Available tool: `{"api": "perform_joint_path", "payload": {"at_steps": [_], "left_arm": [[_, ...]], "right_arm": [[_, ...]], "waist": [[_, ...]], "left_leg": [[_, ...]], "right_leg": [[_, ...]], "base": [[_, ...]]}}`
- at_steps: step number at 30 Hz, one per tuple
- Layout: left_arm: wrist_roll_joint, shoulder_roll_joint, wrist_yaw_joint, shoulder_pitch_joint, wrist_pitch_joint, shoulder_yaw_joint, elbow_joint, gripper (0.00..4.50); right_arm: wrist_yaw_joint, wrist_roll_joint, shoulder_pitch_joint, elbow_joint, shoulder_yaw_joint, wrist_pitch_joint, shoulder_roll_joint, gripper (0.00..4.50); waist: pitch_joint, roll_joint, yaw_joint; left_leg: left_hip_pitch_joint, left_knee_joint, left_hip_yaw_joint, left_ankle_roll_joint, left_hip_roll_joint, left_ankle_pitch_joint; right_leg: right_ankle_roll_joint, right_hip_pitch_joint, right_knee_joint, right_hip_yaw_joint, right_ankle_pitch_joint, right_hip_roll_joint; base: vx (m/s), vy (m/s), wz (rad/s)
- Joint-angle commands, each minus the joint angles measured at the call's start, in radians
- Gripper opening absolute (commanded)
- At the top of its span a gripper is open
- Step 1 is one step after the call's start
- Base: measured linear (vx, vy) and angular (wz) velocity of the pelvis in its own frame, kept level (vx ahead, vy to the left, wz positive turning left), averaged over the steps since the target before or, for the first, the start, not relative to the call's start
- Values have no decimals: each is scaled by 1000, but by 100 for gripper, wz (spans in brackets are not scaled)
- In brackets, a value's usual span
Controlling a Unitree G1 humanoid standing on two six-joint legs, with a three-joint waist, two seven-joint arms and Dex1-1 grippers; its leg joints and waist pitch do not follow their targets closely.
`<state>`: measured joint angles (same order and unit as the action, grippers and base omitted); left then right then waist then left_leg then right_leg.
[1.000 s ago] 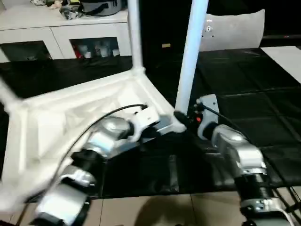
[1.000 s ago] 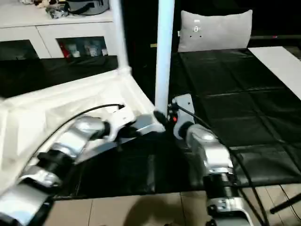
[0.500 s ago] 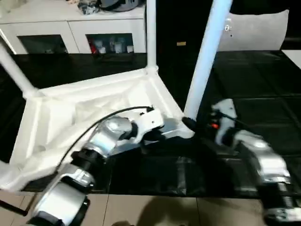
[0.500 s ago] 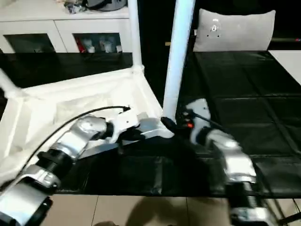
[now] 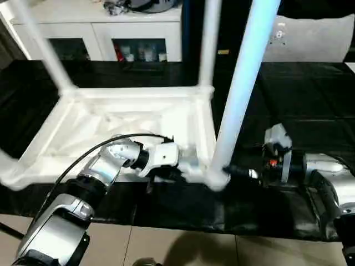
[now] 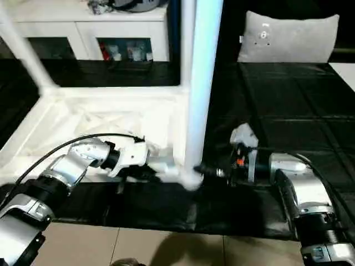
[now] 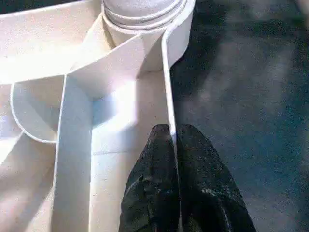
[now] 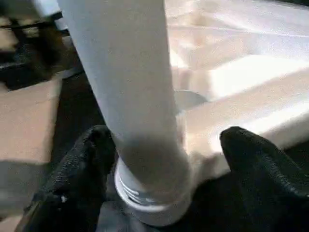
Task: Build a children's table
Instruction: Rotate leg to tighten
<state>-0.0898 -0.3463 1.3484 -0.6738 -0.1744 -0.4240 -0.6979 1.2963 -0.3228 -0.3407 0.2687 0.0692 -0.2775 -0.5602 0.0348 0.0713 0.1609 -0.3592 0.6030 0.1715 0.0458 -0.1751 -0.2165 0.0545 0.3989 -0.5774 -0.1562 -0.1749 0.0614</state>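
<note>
- The children's table, a white ribbed plastic rectangular tabletop, lies upside down on the black-covered table, its long white tapered tube legs standing up.
- Our left hand pinches the thin rim wall near the corner socket.
- Our right hand stands open around the nearest leg's base.
- We judge it light, stiff and slippery; grip low near the sockets.

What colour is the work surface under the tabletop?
Black work surface, plainest in the right eye view; the tabletop on it is white.
</note>
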Motion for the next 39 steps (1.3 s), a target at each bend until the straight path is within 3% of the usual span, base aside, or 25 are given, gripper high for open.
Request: {"api": "perform_joint_path", "payload": {"at_steps": [1,4,12,16,24,25,26,28,31,33,35,36,37,39], "left_arm": [[6,6,64,6,-33,-43,39,0],[8,-7,123,9,-50,-67,52,0],[18,4,147,15,-63,-69,57,0],[23,6,150,21,-61,-68,63,0],[29,7,128,33,-22,-51,68,0],[8,25,40,22,48,-31,53,0],[0,36,-3,16,81,-21,44,0],[-2,47,-37,12,119,-10,42,0],[-10,83,-124,-3,202,11,39,0],[-28,125,-229,-24,248,30,20,0],[-45,158,-301,-40,276,39,3,0],[-51,173,-328,-47,284,40,-5,0],[-61,212,-398,-63,310,54,-16,0],[-60,234,-429,-70,329,65,-17,0]], "right_arm": [[10,-12,1,-15,5,-8,-6,346],[68,-5,5,-23,49,-5,-21,325],[111,-12,-10,-2,76,-11,-2,248],[118,-17,-10,-4,83,-21,0,214],[94,-47,19,-47,68,-62,14,199],[-59,10,21,-58,61,-75,56,199],[-149,37,17,-60,53,-91,87,199],[-227,54,8,-57,44,-117,118,198],[-415,79,-32,-19,6,-187,203,196],[-548,97,-68,26,-21,-213,265,196],[-635,118,-94,67,-33,-212,304,196],[-686,130,-110,93,-41,-206,324,196],[-787,133,-143,142,-73,-203,374,196],[-830,118,-159,164,-100,-192,404,196]], "waist": [[-71,-19,-1],[-71,-19,7],[-72,-27,9],[-71,-24,9],[-71,-24,8],[-71,-24,7],[-66,-21,3],[-59,-18,-12],[-52,-18,-33],[-49,-19,-64],[-54,-21,-81],[-57,-18,-86],[-60,-18,-98],[-61,-18,-108]], "left_leg": [[-2,-51,-22,-150,-65,-24],[3,-52,-23,-139,-69,-28],[0,-52,-21,-132,-64,-21],[0,-52,-22,-132,-64,-20],[0,-53,-22,-125,-63,-21],[1,-53,-21,-123,-64,-19],[2,-56,-23,-112,-65,-28],[8,-60,-19,-74,-52,-76],[17,-62,-19,-57,-49,-125],[18,-63,-24,-39,-45,-156],[17,-60,-24,-42,-40,-152],[16,-64,-29,-53,-48,-143],[13,-66,-31,-58,-55,-135],[10,-63,-30,-66,-51,-124]], "right_leg": [[33,-68,72,68,-246,104],[44,-65,69,71,-243,105],[28,-67,70,70,-253,104],[19,-66,73,68,-268,103],[12,-67,74,68,-272,102],[13,-66,74,69,-270,101],[13,-62,80,65,-293,102],[-10,-64,98,59,-403,103],[-33,-63,115,52,-482,100],[-45,-63,125,42,-511,97],[-46,-70,126,40,-498,100],[-38,-72,122,44,-461,102],[-12,-71,113,49,-409,103],[13,-73,112,52,-383,108]], "base": [[0,0,0],[0,0,0],[0,0,0],[0,0,0],[0,0,0],[0,0,0],[0,0,0],[0,0,0],[0,0,0],[0,0,0],[0,0,0],[0,0,0],[0,0,0],[0,0,0]]}}
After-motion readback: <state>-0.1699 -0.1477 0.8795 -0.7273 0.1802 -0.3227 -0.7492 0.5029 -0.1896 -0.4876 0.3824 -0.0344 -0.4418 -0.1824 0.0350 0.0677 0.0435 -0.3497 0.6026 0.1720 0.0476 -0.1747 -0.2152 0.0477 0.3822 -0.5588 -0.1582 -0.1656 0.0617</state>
